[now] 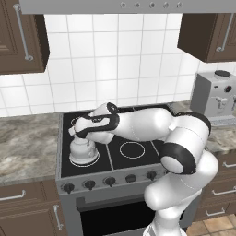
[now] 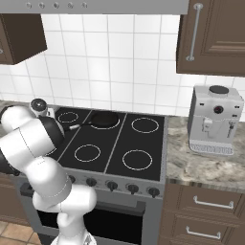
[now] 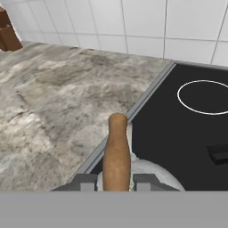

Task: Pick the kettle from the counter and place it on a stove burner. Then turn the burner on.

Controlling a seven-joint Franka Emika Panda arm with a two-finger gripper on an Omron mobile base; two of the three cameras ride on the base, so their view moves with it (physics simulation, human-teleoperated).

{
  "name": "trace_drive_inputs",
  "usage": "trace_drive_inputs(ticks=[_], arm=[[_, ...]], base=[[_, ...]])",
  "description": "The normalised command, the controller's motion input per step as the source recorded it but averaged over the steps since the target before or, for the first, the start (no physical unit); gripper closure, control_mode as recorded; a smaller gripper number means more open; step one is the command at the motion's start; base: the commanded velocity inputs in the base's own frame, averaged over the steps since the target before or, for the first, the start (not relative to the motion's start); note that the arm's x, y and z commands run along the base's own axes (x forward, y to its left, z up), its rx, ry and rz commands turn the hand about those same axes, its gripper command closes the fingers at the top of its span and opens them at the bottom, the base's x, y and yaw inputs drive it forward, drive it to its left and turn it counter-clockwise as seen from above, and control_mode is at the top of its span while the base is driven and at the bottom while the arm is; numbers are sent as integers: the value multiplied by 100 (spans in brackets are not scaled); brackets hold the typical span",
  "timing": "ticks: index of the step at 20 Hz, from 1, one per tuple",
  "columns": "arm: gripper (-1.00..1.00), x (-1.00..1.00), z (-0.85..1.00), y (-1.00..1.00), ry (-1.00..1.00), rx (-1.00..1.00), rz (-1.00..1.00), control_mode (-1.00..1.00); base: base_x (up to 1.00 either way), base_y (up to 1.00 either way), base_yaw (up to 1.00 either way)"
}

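Two small dark-grey fingers of the white arm's gripper (image 3: 116,181) sit pressed against either side of an arched brown wooden handle (image 3: 116,153), clamped on it, in the hand view. The handle, smooth and rounded like a dowel, belongs to a small squat silver-grey kettle with a domed lid (image 1: 83,150), its pale metal body bulging below the grip. From the left base view the kettle stands on the front left of a glossy black glass cooktop (image 1: 138,161), its base inside the widest thin white circle outline, the stove burner (image 1: 95,161). A row of round dark knobs (image 1: 109,181) lines the grey steel front of the range. Left of the cooktop runs the mottled grey-brown stone counter (image 3: 49,111) above dark brown wooden cabinet fronts. Further back on the glass rests a flat black frying pan (image 2: 103,119). On the far right worktop stands a boxy silver coffee machine (image 2: 215,119), against a wall of glossy white square tiles (image 2: 115,62).
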Motion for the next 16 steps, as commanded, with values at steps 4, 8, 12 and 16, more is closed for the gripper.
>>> trace_drive_inputs(ticks=[4,8,12,16], arm=[[-100,0,0,0,0,0,0,-100],[-100,0,0,0,0,0,0,-100],[-100,0,6,0,0,0,0,-100],[-100,0,59,0,0,0,0,-100]], base=[[0,0,0],[0,0,0],[0,0,0],[0,0,0]])
